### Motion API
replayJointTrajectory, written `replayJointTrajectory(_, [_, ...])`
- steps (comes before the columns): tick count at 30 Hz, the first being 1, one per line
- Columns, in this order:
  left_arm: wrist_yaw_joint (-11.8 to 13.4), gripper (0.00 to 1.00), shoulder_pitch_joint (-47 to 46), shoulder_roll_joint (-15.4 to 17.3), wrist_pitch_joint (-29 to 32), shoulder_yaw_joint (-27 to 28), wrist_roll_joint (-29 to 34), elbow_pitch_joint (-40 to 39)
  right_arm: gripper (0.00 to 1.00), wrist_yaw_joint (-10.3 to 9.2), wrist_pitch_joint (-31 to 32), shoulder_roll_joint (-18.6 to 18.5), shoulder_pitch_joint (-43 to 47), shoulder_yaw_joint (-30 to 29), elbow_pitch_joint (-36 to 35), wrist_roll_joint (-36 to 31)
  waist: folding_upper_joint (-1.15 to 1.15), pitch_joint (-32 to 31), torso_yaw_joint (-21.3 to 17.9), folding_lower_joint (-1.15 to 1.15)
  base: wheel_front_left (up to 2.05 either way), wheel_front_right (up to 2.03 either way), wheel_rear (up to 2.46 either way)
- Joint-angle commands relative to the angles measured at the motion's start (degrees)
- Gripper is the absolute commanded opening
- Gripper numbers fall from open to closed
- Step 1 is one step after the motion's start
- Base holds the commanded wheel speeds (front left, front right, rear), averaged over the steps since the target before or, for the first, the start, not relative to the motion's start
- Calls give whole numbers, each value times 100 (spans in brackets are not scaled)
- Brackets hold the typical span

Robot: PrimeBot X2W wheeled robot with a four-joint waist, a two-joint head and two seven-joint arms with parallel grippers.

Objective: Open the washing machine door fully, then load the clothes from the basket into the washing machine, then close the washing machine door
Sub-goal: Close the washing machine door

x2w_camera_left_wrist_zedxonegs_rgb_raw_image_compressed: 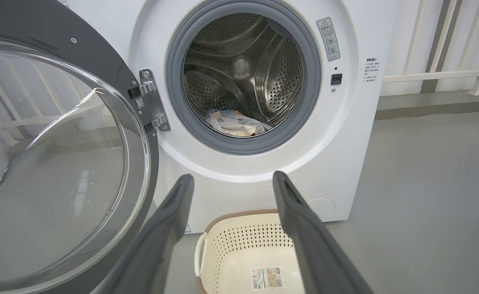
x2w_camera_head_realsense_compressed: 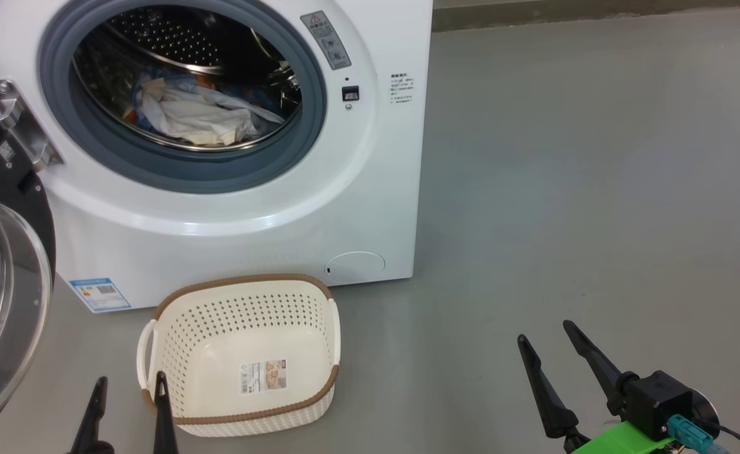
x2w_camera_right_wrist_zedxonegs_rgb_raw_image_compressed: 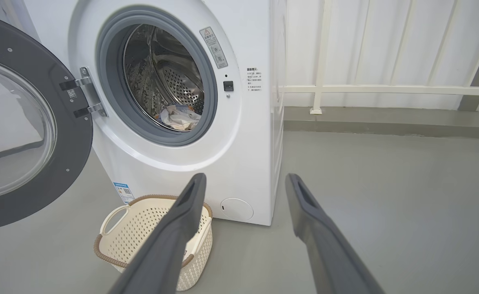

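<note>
On the grey floor (x2w_camera_head_realsense_compressed: 565,189) before the robot, the washing machine (x2w_camera_head_realsense_compressed: 219,233) was seen with its round mouth facing the head camera. The door (x2w_camera_head_realsense_compressed: 4,296) was stood wide open on the hinge (x2w_camera_head_realsense_compressed: 20,123) at the left of that mouth, its bulging glass turned toward the robot. The clothes (x2w_camera_head_realsense_compressed: 193,116) were seen in a crumpled heap at the bottom of the drum (x2w_camera_head_realsense_compressed: 174,38), pale fabric uppermost, blue and orange showing at the edges. The basket (x2w_camera_head_realsense_compressed: 244,309) was set upright just before the machine's lower front, open side up. Its long axis was laid roughly along that front, with a handle at each short end, and the label (x2w_camera_head_realsense_compressed: 263,376) on its bottom was shown whole. The left gripper (x2w_camera_head_realsense_compressed: 130,379) was held near the basket's near left corner, fingers spread wide with nothing between them. The right gripper (x2w_camera_head_realsense_compressed: 545,332) was held well to the right over the floor, likewise spread wide and holding nothing.
</note>
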Motion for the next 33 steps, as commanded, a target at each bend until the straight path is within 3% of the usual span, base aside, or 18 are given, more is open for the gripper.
replayJointTrajectory(1, [-15,100,-300,158,-52,198,24,-89,100,9,-23,-4,-101,134,-134,-8,0,-6,8,0,0,0,0])
replayJointTrajectory(12, [-30,100,-374,161,-72,187,46,-106,100,9,-4,-14,-65,48,-213,-31,0,46,399,0,0,0,0])
replayJointTrajectory(33, [-98,100,-426,-105,-169,387,104,-138,100,9,120,-156,-294,130,-284,-55,0,189,2372,0,0,0,0])
